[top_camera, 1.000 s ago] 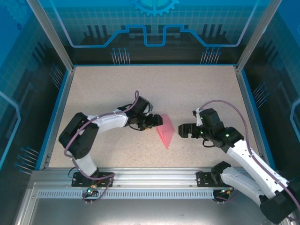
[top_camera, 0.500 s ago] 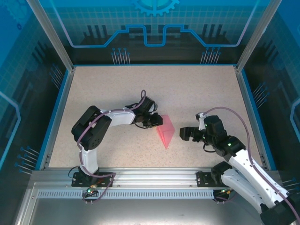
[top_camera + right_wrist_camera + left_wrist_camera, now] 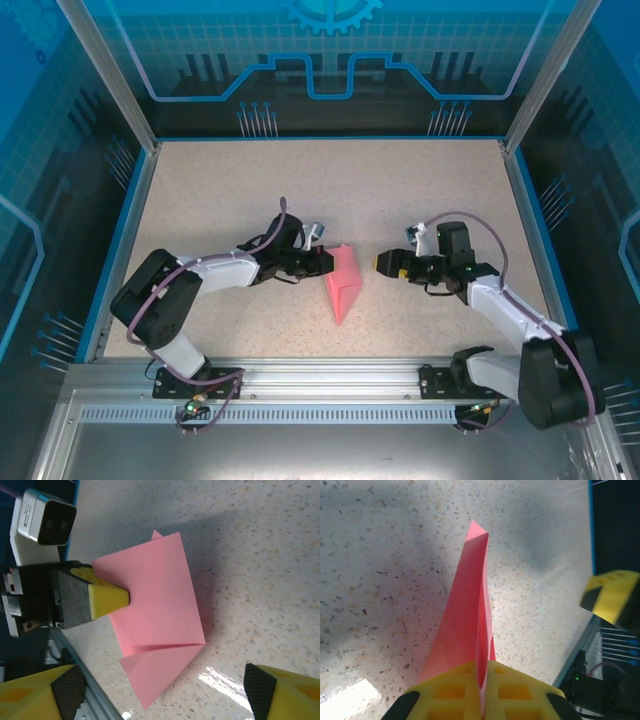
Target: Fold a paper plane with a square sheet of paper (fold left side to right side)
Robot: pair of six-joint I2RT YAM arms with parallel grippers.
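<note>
Mid-frame in the top view, the left gripper (image 3: 322, 262) clamps the pink sheet's (image 3: 343, 283) left edge, seemingly to carry it rightward, while the right gripper (image 3: 384, 264) hovers spread wide just right of it, likely to press.

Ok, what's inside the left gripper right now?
An edge of the folded pink paper, pinched between the left gripper's yellow fingers. How far in it reaches is covered by them.
</note>
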